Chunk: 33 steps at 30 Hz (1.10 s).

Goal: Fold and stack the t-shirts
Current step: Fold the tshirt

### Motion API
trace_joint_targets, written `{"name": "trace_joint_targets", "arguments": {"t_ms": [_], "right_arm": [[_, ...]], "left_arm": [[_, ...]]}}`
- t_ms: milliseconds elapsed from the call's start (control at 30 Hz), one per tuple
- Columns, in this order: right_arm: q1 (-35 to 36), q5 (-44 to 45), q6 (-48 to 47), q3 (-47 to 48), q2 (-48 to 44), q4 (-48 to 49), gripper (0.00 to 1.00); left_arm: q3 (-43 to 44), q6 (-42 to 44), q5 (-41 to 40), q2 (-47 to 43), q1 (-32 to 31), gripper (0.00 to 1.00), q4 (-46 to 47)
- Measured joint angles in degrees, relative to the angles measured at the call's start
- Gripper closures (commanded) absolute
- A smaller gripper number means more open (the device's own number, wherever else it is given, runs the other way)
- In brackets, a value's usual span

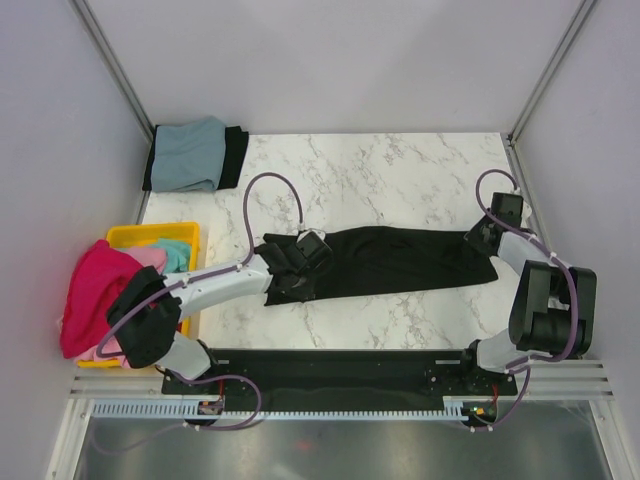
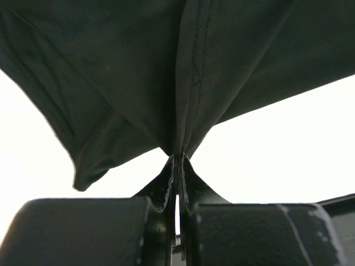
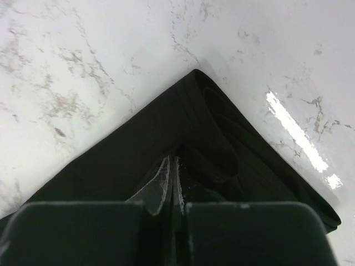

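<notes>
The left gripper (image 2: 178,158) is pressed shut, pinching one end of the black t-shirt (image 1: 400,260). The right gripper (image 3: 173,160) pinches the other end. The shirt stretches left to right on the table (image 1: 400,170) between them. A folded grey-blue shirt (image 1: 190,155) sits far back, left.

Bright, even light — glare streak on table (image 3: 294,130)

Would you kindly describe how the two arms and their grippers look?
Both the left arm and right arm have white links between bulky black joints, with mauve cables looping along them. The left gripper and right gripper are black with thin, flat fingers. The arms stand on a black base plate.
</notes>
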Motion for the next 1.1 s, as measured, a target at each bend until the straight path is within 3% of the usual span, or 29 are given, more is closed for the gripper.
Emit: {"name": "trace_joint_targets", "arguments": {"t_ms": [133,333,567,833,1100], "right_arm": [[-0.5,-1.2,0.8,4.0,-1.5,-2.7,1.0],[-0.7,-3.5,2.2,20.6,3.5,-3.3,1.0],[-0.7,-7.3,3.0,33.2,16.0,-3.3,1.0],[-0.7,-10.9,3.5,34.7,23.1,-4.4,1.0],[-1.6,-12.5,3.4,34.8,23.1,-4.2,1.0]], "left_arm": [[5.9,3.7,0.1,-1.6,2.5,0.98,-3.9],[20.3,12.9,1.6,-1.6,13.7,0.98,-6.5],[39.8,21.3,0.7,10.7,24.3,0.98,-9.7],[50.9,26.4,-1.6,23.4,26.0,0.98,-12.3],[52.2,28.8,-3.9,22.6,25.0,0.98,-14.3]]}}
